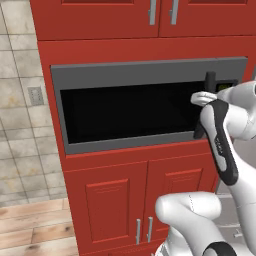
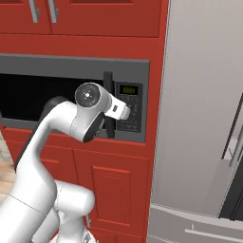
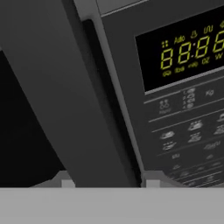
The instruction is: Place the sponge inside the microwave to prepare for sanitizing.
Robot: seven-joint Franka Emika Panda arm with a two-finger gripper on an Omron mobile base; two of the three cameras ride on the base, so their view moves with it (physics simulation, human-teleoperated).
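Pincer (image 3: pixel 107 181) first: its two small light grey fingertips (image 3: pixel 65 181) stand on either side of the black curved door handle (image 3: pixel 74 100), which runs up between them toward the upper left of the hand view. The jaws look drawn in narrow around the bar. Whether they already press on it I cannot tell, since the contact faces are hidden at the bottom edge.

In the left base view the white arm reaches to the right middle of the frame, its hand set against the middle of the handle (image 1: pixel 210 80). That placement makes sense. The large dark grey built-in microwave (image 1: pixel 150 67), set in the red wooden cabinet front (image 1: pixel 115 200), has its black-glass door (image 1: pixel 125 112) closed flush, and nothing can go inside until that door swings out. The handle is the only part that offers a hold, so the hand meets it square-on, fingers across the bar.

At the right of the hand view sit the green-lit display (image 3: pixel 188 52) and the grey keypad panel (image 3: pixel 188 131), just beside the handle. The grip must keep off those buttons.

Where the sponge lies I cannot tell; the task is at an early step, judging by the shut door.
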